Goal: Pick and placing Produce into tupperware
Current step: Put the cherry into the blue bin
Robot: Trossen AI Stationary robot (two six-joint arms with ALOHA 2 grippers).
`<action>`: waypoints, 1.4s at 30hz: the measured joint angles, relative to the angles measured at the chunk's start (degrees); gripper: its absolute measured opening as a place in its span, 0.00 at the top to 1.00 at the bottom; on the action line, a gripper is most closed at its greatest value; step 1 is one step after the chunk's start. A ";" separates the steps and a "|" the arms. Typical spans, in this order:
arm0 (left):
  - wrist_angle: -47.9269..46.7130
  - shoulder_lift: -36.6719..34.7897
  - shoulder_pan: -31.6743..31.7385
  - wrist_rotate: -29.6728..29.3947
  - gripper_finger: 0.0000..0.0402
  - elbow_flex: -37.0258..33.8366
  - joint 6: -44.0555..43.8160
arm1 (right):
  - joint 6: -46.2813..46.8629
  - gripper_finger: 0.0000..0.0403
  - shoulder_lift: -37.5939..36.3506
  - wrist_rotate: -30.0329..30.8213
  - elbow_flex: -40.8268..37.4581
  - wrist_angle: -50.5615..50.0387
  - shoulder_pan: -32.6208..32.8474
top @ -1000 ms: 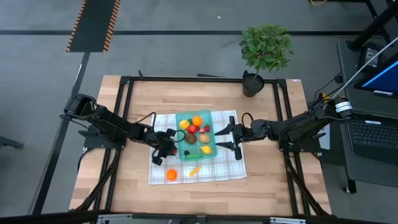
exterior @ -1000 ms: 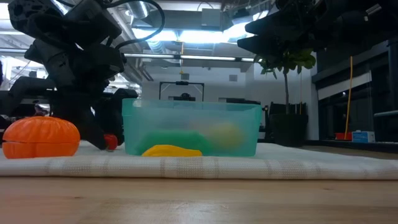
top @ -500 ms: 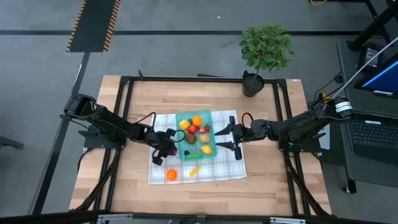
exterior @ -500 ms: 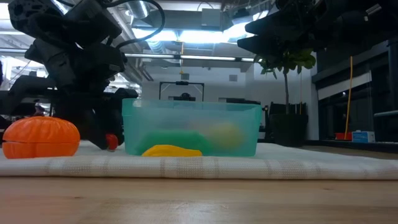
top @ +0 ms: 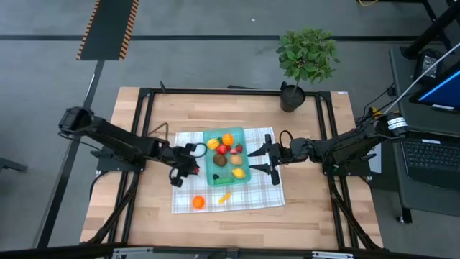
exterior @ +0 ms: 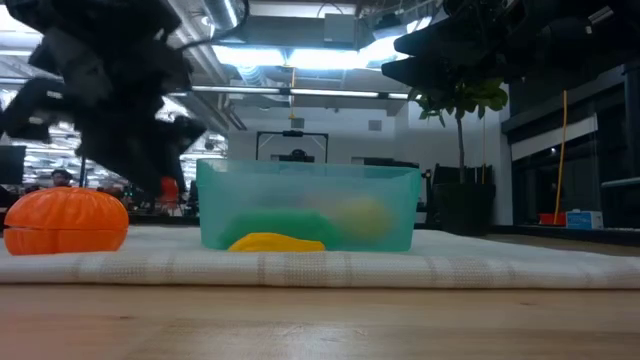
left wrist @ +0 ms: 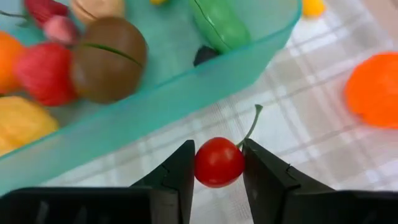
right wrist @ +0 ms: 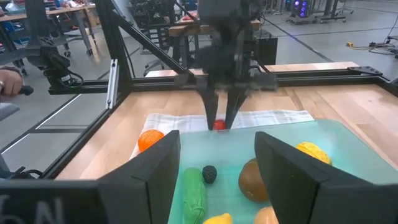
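My left gripper (top: pixel 191 167) hangs just left of the teal tupperware (top: pixel 206 160), shut on a small red cherry (left wrist: pixel 219 162) with a green stem. The low view shows the cherry (exterior: pixel 170 190) above the checked cloth (top: pixel 259 193). Several toy produce pieces lie in the tupperware (left wrist: pixel 155 106). An orange piece (top: pixel 198 202) and a yellow piece (top: pixel 225 196) rest on the cloth near its front edge. My right gripper (top: pixel 267 160) waits open at the tupperware's right side. My left gripper pinches the cherry's round body (left wrist: pixel 205 163) between its two fingers, one on each side. The fingers slant downward from the table's left side. The cherry is lifted clear of the cloth, and its stem (left wrist: pixel 252 124) points away from the fingers toward the tupperware.
A potted plant (top: pixel 307 57) stands at the table's far edge, right of centre. A black frame (top: pixel 144 101) runs round the tabletop. Bare wood lies in front of the cloth.
My left gripper has risen and drawn back a little toward the table's left edge. The cherry has come up off the cloth with it and now hangs about level with the tupperware's rim.
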 joint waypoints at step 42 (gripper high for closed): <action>-7.24 -20.89 14.08 8.42 0.74 -0.39 -0.82 | 0.02 0.48 0.00 -0.02 0.00 -0.46 0.00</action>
